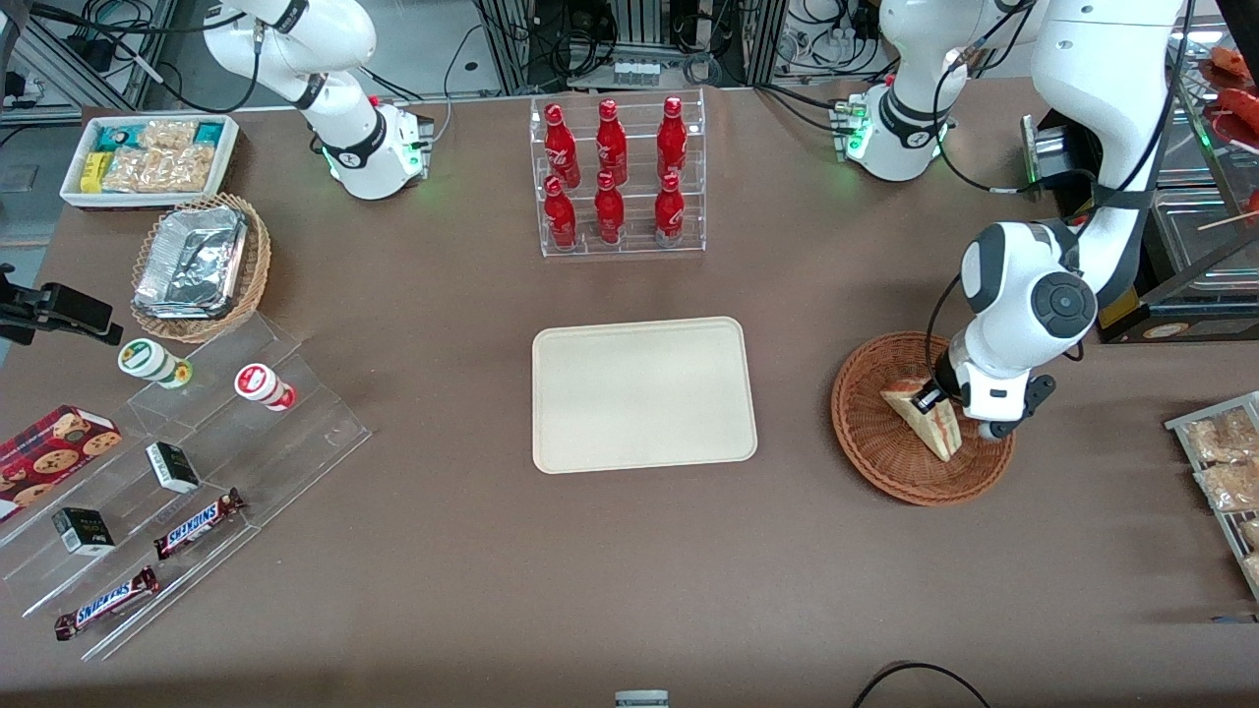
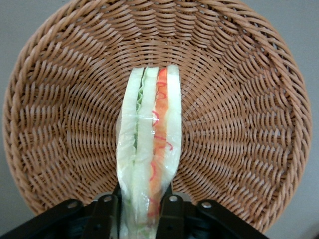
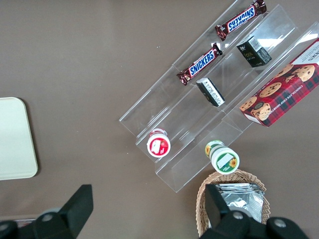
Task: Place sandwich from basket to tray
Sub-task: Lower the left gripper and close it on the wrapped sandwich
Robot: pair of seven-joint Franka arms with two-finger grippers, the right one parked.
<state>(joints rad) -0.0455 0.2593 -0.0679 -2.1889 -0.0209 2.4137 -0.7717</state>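
The gripper (image 2: pixel 141 211) clamps the sandwich (image 2: pixel 149 149) between its fingers, over the basket (image 2: pixel 239 99).

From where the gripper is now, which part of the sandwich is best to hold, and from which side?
Hold the sandwich across its two flat bread faces, coming from above. It stands on edge in the basket with the filling edge up, so the faces offer parallel surfaces. The gripper already sits there, fingers shut on the wedge's end. Squeeze gently: it looks soft.

Sandwich (image 2: pixel 149 149) end between gripper (image 2: pixel 141 211) fingers
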